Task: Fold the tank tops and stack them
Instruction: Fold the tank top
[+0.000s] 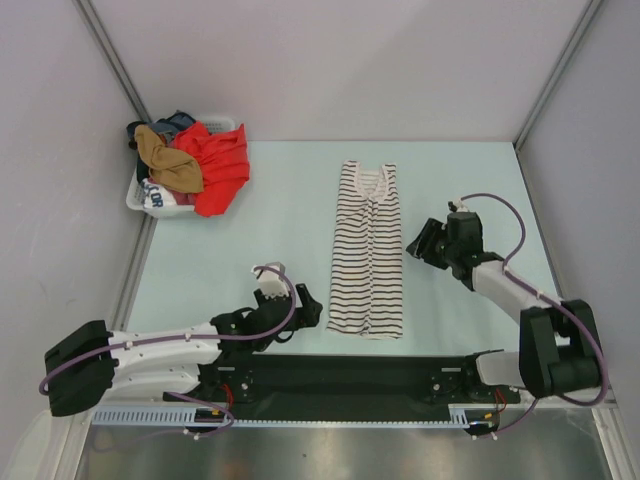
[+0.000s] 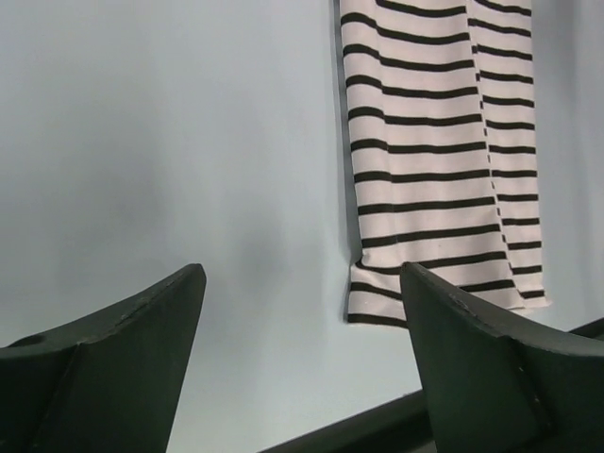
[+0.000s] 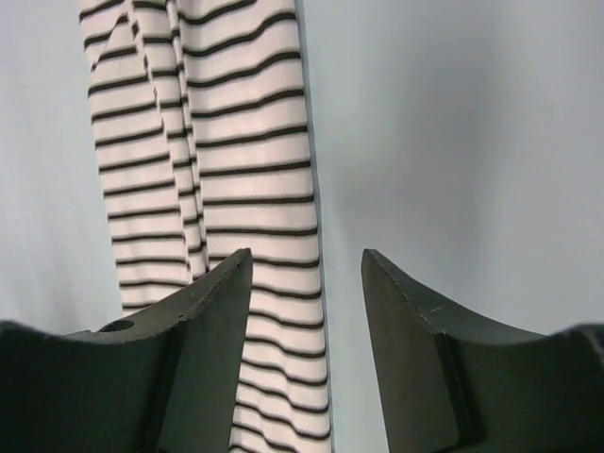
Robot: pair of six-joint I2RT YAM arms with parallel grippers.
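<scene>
The white tank top with thin black stripes (image 1: 367, 250) lies flat mid-table, folded lengthwise into a narrow strip. My left gripper (image 1: 308, 308) is open beside its near left corner and holds nothing. In the left wrist view the striped top (image 2: 434, 160) lies up and to the right of the open left gripper (image 2: 302, 274). My right gripper (image 1: 420, 243) stands open just right of the strip's middle. In the right wrist view the right gripper (image 3: 307, 257) straddles the right edge of the striped top (image 3: 236, 142) without gripping it. The tan-brown tank top (image 1: 165, 160) lies crumpled in the basket.
A white laundry basket (image 1: 136, 199) sits at the far left corner with a red garment (image 1: 218, 165) and other clothes piled in it. Walls close in the table on the left, back and right. A black strip (image 1: 340, 375) runs along the near edge between the arm bases.
</scene>
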